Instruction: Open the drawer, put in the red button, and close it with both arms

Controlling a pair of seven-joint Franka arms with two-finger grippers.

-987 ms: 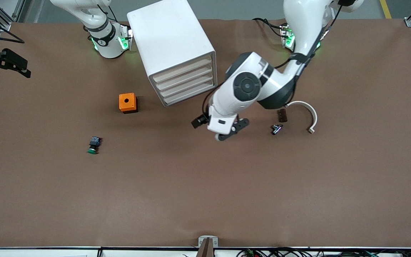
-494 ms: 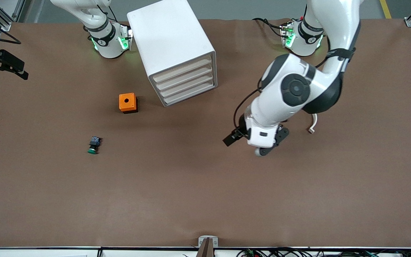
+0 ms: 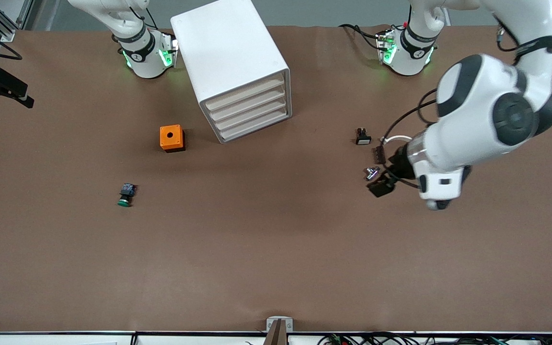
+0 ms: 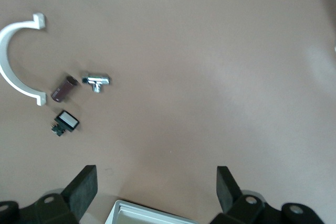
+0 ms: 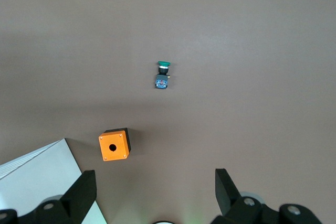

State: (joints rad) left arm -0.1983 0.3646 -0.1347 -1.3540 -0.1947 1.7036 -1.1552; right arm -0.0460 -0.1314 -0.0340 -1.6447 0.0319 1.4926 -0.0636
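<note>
1. The left arm (image 3: pixel 477 124) has swung away from the front of the cabinet (image 3: pixel 228 52) toward its own end of the table. The left gripper (image 4: pixel 156 192) now hangs over bare table just beside a cluster of small parts, fingers spread and holding nothing.
2. The right arm (image 3: pixel 132 43) waits high up. The right gripper (image 5: pixel 155 195) is also spread and empty, looking down on the orange box (image 5: pixel 114 145) and the green button (image 5: pixel 163 73).
3. All four drawers (image 3: pixel 249 108) sit flush, so the job looks done, with the red button likely inside.
4. The cluster is a white curved clip (image 4: pixel 10 72), a brown piece (image 4: pixel 63 88), a silver piece (image 4: pixel 97 81) and a small black piece with a pale face (image 4: pixel 65 123).
5. I can't pick out a red cap anywhere. My guess is the arm is just passing over these parts as it rises and withdraws.
</note>
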